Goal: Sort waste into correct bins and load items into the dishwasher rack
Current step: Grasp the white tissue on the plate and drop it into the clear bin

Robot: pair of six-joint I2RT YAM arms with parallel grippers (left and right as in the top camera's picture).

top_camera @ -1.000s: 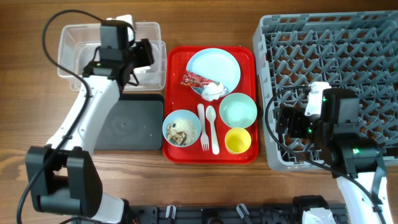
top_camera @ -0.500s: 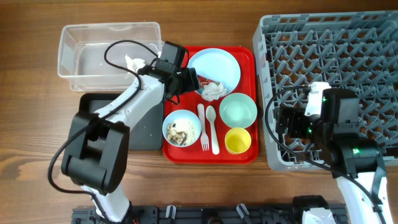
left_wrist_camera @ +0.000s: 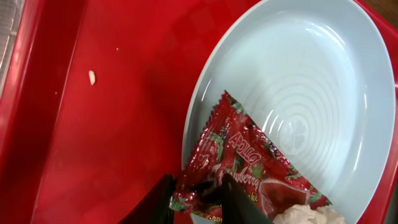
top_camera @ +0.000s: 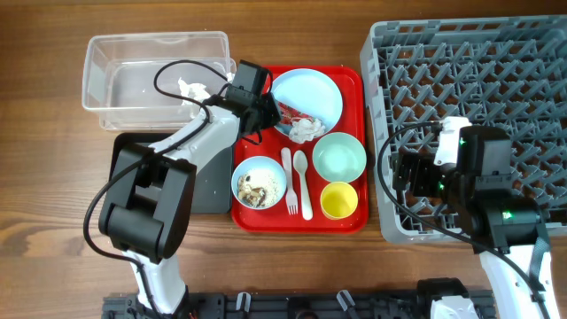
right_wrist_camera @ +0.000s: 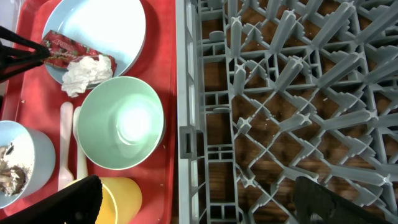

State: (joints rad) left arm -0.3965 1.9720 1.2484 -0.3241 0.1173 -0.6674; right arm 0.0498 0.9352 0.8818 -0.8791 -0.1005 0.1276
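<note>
The red snack wrapper (top_camera: 282,115) lies on the pale blue plate (top_camera: 312,92) beside a crumpled tissue (top_camera: 304,129). My left gripper (top_camera: 266,113) is closing on the wrapper's near corner (left_wrist_camera: 255,165), low over the plate's (left_wrist_camera: 311,81) left rim. Another tissue piece (top_camera: 190,89) lies in the clear tub (top_camera: 115,53). The black tray (top_camera: 213,177) is partly under my left arm. The pale blue bowl (top_camera: 237,177) holds food scraps (top_camera: 257,188). My right gripper (top_camera: 409,177) is open and empty over the left edge of the dishwasher rack (top_camera: 478,53).
On the red serving tray (top_camera: 354,221) stand the mint green bowl (top_camera: 339,157) and the yellow cup (top_camera: 338,200), with the white fork (top_camera: 289,182) and spoon (top_camera: 302,182) between the bowls. The right wrist view shows the rack's wall (right_wrist_camera: 183,112) beside the mint bowl (right_wrist_camera: 121,121).
My left arm swung from the clear tub over to the plate, left a tissue piece in the tub, and is now closing on the wrapper's corner. The right arm has not moved.
</note>
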